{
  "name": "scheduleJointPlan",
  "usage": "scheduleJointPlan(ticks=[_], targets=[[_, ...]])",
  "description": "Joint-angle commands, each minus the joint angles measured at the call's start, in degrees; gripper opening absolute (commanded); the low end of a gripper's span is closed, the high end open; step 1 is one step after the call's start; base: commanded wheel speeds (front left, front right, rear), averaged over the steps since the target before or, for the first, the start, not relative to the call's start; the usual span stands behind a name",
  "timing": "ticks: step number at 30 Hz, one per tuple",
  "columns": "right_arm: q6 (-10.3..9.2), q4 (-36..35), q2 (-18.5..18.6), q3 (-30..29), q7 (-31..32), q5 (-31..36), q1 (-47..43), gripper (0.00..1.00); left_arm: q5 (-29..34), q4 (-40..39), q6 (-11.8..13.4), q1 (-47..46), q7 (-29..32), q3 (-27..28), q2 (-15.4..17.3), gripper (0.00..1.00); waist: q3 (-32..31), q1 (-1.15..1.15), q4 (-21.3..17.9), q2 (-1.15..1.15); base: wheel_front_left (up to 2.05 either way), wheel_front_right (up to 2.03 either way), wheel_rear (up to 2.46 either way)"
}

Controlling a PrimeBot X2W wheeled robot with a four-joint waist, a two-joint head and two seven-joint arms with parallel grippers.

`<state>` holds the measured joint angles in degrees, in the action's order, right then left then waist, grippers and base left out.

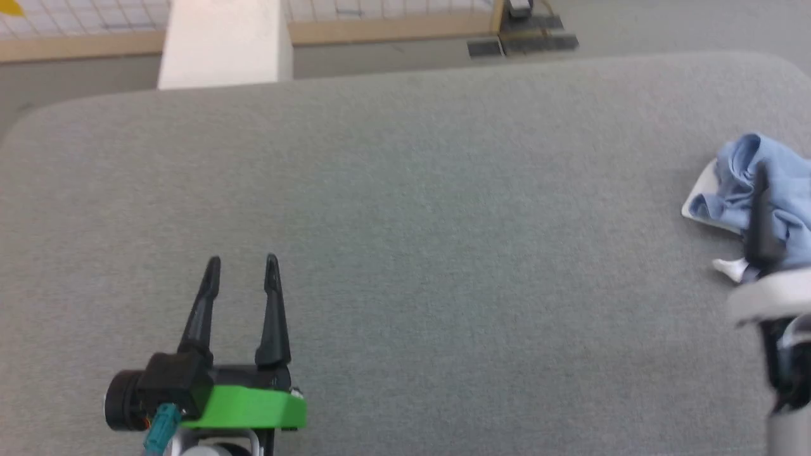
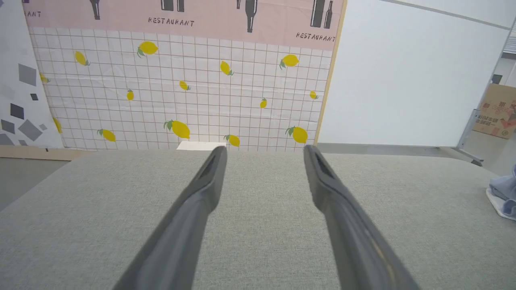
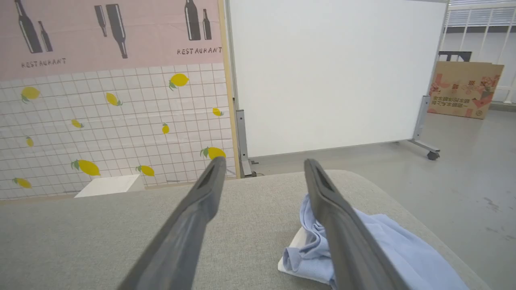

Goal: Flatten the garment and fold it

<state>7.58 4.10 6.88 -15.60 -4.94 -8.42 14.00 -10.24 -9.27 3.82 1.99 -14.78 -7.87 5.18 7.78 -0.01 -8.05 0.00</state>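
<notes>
The garment [image 1: 741,190] is a light blue shirt lying crumpled in a heap near the right edge of the grey padded table [image 1: 405,190], with a strip of white collar [image 1: 700,196] under its left side. The right wrist view shows the garment [image 3: 387,241] beneath and to the right of my right gripper [image 3: 263,162], which hovers open above it with nothing between its fingers. One of that gripper's dark fingers [image 1: 758,221] crosses the heap in the head view. My left gripper [image 1: 242,261] stands open over bare table at the lower left, far from the garment [image 2: 504,193].
A white block [image 1: 222,44] stands beyond the table's far edge. Behind it are a lemon-patterned wall [image 2: 181,92] and a white rolling panel [image 3: 334,76]. A cardboard box [image 3: 463,88] leans at the far right. The table's rounded right corner lies close to the garment.
</notes>
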Motion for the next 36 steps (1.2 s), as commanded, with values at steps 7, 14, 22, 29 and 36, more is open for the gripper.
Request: scheduleJointPlan(ticks=[7,14,22,29,36], targets=[[-0.09,-3.3,-3.6,4.0,-3.0,4.8,-9.1,1.0,0.7,1.7,-0.3,3.9,-0.2,0.4,-0.7,1.0,-4.7,0.01,2.6,0.0,0.0,0.0,0.0],[-0.09,-1.9,-4.0,2.7,-5.7,7.5,-13.1,1.0,2.1,4.0,-0.9,5.8,-0.2,0.5,-1.0,1.0,-5.9,0.01,4.1,0.0,0.0,0.0,0.0],[-0.09,0.0,-4.0,1.3,-7.2,7.0,-14.2,1.0,2.2,5.4,-1.1,5.2,-0.2,0.2,-1.7,1.0,-5.0,0.01,5.6,0.0,0.0,0.0,0.0],[-0.09,1.5,-4.0,1.6,-7.8,6.4,-12.9,1.0,2.4,5.5,-1.4,4.2,-0.2,-0.1,-2.0,1.0,-3.8,0.01,5.7,0.0,0.0,0.0,0.0],[0.0,1.4,-3.9,1.6,-7.6,6.8,-13.4,0.0,2.1,5.2,-1.3,4.7,0.1,-0.2,-1.8,0.0,-3.5,0.01,5.7,0.0,0.0,0.0,0.0]])
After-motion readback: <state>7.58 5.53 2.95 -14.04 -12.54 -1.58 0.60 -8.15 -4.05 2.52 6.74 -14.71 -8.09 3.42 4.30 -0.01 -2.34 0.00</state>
